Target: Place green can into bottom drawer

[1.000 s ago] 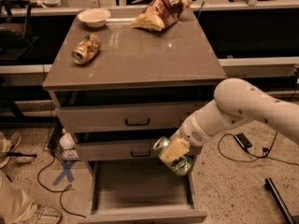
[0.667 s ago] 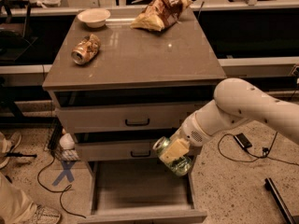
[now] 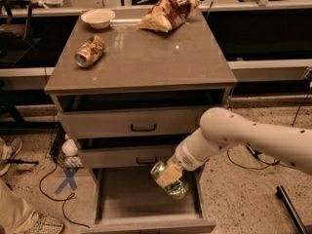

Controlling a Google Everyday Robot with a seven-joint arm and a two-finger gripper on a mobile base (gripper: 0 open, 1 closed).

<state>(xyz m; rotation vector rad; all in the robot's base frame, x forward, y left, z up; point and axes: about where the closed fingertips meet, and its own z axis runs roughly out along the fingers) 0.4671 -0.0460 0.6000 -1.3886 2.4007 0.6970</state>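
Pinched crosswise in the white arm's two-finger gripper, with fingers closed onto its sides and one cream pad lying across the body: a small, leafy-patterned green can with silver ends, tilted, one end turned up and to the left. Hanging over the right-hand part of the wide, flat tray of the grey-brown bottom drawer, pulled open beneath two upper drawers with black handles. Apparently not yet touching the tray floor, though hard to judge the gap from this angle.

Left alone on the glossy brown cabinet top: an orange-brown crushed can, a shallow white bowl and a crumpled snack bag, all well apart from the work below.

Step in hand, as judged: lowering and release. Best done by easing straight down, keeping clear of the drawer's right wall and of the middle drawer front just above the wrist. Worth nudging a little toward the tray's middle first, given the closeness to the right edge. Advisable to spread the fingers only once low over the floor, a round, tilted can being likely to roll or bounce if dropped from height. Then withdraw up and outward without clipping the plain front lip.
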